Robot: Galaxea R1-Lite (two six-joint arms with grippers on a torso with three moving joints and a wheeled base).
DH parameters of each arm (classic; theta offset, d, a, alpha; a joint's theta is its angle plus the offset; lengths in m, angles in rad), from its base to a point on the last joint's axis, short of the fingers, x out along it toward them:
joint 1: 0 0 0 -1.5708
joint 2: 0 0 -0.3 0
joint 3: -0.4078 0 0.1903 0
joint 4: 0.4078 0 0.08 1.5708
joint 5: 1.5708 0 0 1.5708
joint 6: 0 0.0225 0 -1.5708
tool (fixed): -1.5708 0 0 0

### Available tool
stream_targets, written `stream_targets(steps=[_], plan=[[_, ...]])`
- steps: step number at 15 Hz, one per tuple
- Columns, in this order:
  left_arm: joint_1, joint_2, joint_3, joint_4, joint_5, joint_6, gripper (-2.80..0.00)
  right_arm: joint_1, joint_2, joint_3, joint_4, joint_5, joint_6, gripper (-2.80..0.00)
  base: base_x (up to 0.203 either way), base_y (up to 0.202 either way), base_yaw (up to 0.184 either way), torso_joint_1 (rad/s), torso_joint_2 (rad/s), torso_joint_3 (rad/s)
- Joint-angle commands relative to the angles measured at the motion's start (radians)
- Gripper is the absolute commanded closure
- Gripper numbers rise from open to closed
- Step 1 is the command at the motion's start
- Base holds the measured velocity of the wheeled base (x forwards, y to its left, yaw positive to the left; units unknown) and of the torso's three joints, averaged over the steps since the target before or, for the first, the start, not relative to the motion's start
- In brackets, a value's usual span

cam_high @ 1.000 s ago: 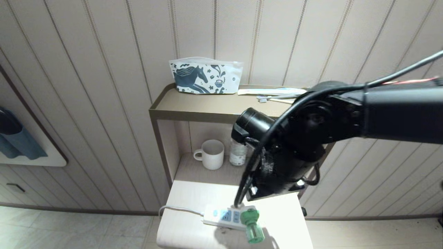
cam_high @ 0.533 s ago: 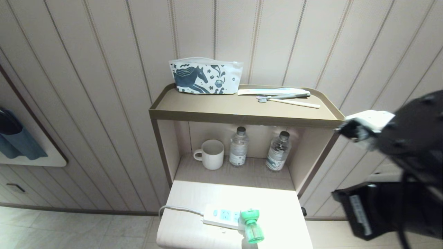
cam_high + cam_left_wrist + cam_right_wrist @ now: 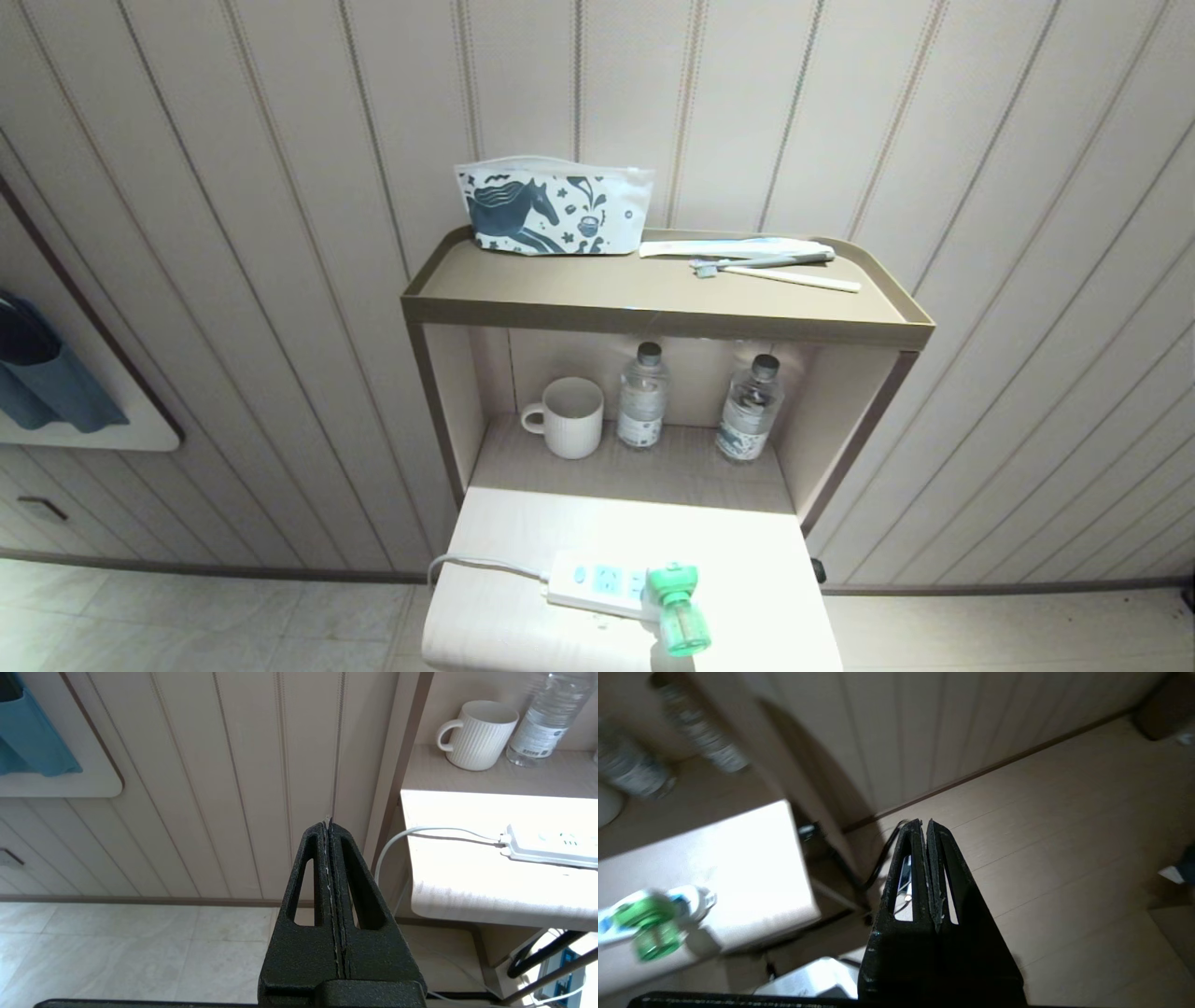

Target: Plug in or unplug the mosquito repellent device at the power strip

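Head view: the mosquito repellent device sits plugged into the right end of the power strip at 6 o'clock on the white tabletop; neither arm appears.

Left wrist view: the left gripper is closed and empty, with the strip at 3 o'clock, cut off by the frame edge.

Right wrist view: the right gripper is closed, holding nothing, over the floor; the blurred device lies at 8 o'clock, well apart.

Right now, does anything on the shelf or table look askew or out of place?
Nothing stands out. The repellent device sits in the end socket of the power strip, bottle pointing toward the table's front edge. Mug, two bottles and pouch stand upright.
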Motion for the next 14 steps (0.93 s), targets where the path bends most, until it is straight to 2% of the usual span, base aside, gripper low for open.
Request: stream_targets(steps=[1,2,3,5,8,9,10,14], plan=[[0.000,0.001,0.000,0.001,0.000,0.000,0.00,-0.183,-0.256,0.134,-0.051,-0.001,-0.083,0.00,0.000,0.000,0.000,0.000,0.00,0.000],[0.000,0.001,0.000,0.001,0.000,0.000,0.00,-0.261,-0.326,0.224,-0.101,0.025,-0.158,0.00,0.000,0.000,0.000,0.000,0.00,0.000],[0.000,0.001,0.000,0.001,0.000,0.000,0.00,-0.300,-0.369,0.314,-0.161,0.072,-0.208,0.00,0.000,0.000,0.000,0.000,0.00,0.000],[0.000,0.001,0.000,0.000,0.000,0.000,0.00,-0.331,-0.449,0.465,-0.337,0.195,-0.288,0.00,0.000,0.000,0.000,0.000,0.00,0.000],[0.000,0.001,0.000,-0.001,0.000,0.000,0.00,-0.326,-0.613,0.758,-0.599,0.513,-0.506,0.00,0.000,0.000,0.000,0.000,0.00,0.000],[0.000,0.001,0.000,-0.001,0.000,0.000,0.00,-0.324,-0.636,0.806,-0.648,0.578,-0.545,0.00,0.000,0.000,0.000,0.000,0.00,0.000],[0.000,0.001,0.000,-0.001,0.000,0.000,0.00,-0.322,-0.659,0.820,-0.697,0.649,-0.560,0.00,0.000,0.000,0.000,0.000,0.00,0.000],[0.000,0.001,0.000,-0.001,0.000,0.000,0.00,-0.320,-0.661,0.823,-0.651,0.678,-0.515,0.00,0.000,0.000,0.000,0.000,0.00,0.000]])
